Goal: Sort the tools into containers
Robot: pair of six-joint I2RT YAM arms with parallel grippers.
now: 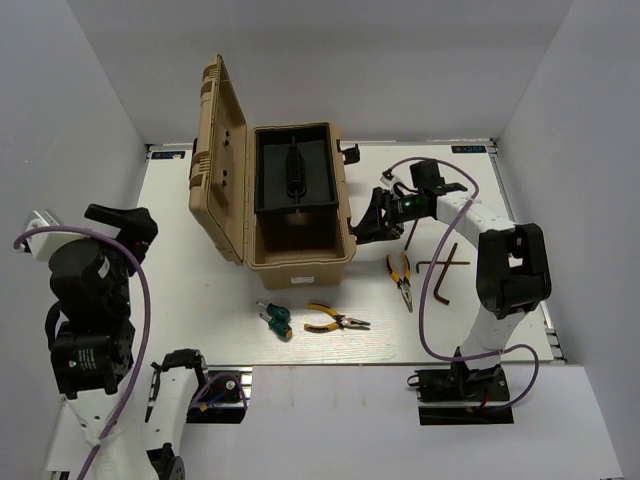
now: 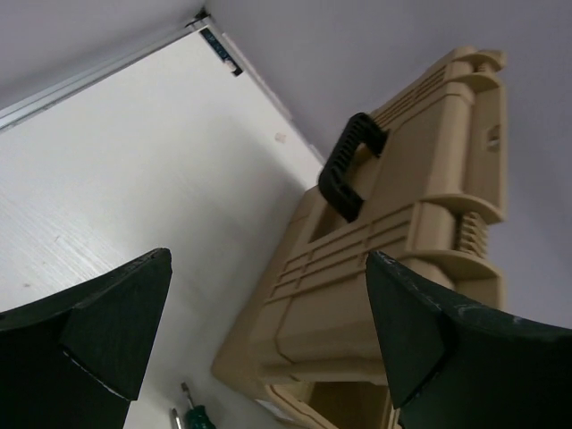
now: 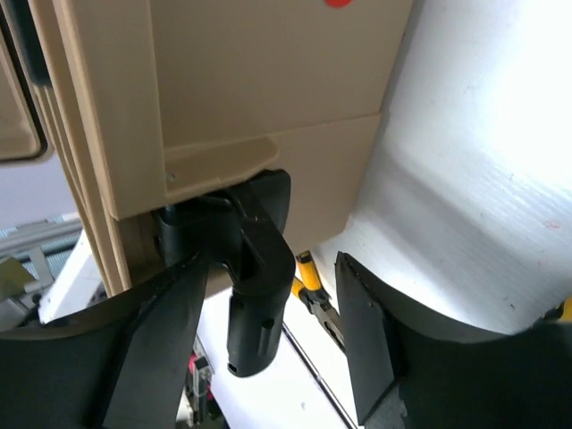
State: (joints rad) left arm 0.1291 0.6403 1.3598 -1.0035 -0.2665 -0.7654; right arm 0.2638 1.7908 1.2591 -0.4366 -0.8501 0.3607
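Note:
A tan toolbox (image 1: 300, 255) stands open with its lid up on the left and a black tray (image 1: 293, 175) inside. My right gripper (image 1: 375, 218) is open at the box's right side, its fingers either side of a black latch (image 3: 259, 268) without closing on it. One yellow-and-black pliers (image 1: 401, 280) lies just in front of that gripper and shows in the right wrist view (image 3: 313, 286). A second pliers (image 1: 335, 320) and two green screwdrivers (image 1: 272, 318) lie in front of the box. Dark hex keys (image 1: 447, 268) lie to the right. My left gripper (image 1: 128, 232) is open and empty, raised at the far left.
The left wrist view shows the left gripper (image 2: 268, 259) looking at the box's lid and black carry handle (image 2: 350, 165), with a screwdriver (image 2: 198, 416) at the bottom edge. White walls close in the table on the left, back and right. The right arm's cable loops over the hex keys.

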